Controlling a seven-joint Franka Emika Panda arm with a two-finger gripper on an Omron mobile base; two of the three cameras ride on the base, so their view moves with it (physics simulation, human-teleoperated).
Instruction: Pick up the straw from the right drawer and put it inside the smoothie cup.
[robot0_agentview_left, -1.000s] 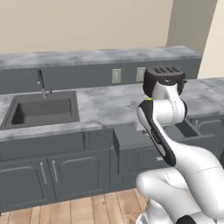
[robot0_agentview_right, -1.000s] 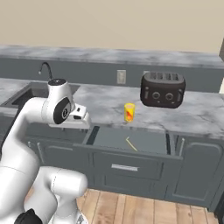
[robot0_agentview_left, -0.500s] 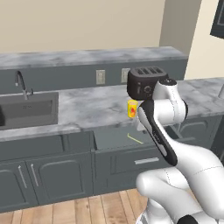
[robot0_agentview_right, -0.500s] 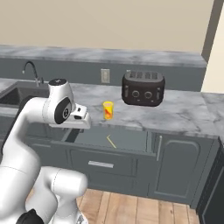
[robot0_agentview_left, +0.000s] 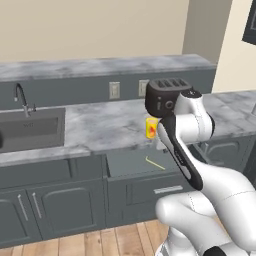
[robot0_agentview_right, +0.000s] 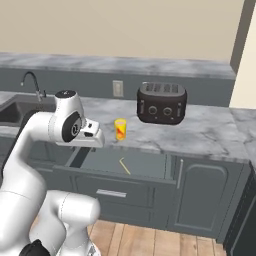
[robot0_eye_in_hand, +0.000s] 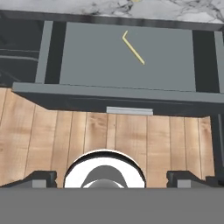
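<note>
The right drawer stands pulled out below the marble counter, its silver bar handle facing me. The straw, thin and pale yellow, lies on the drawer's flat grey floor near the middle. It also shows as the straw and the straw in the base views. The smoothie cup stands upright on the counter just behind the drawer, seen too as the cup. My gripper hangs open above the drawer's front, looking down, with nothing between its fingers.
A black toaster sits on the counter right of the cup. A sink with a faucet lies to the left. Grey cabinet doors flank the drawer, and wooden floor runs below.
The base has driven to the right, so the whole scene slid left in both base views, then nearly settled. The gripper has stayed open and the straw and cup have not moved.
</note>
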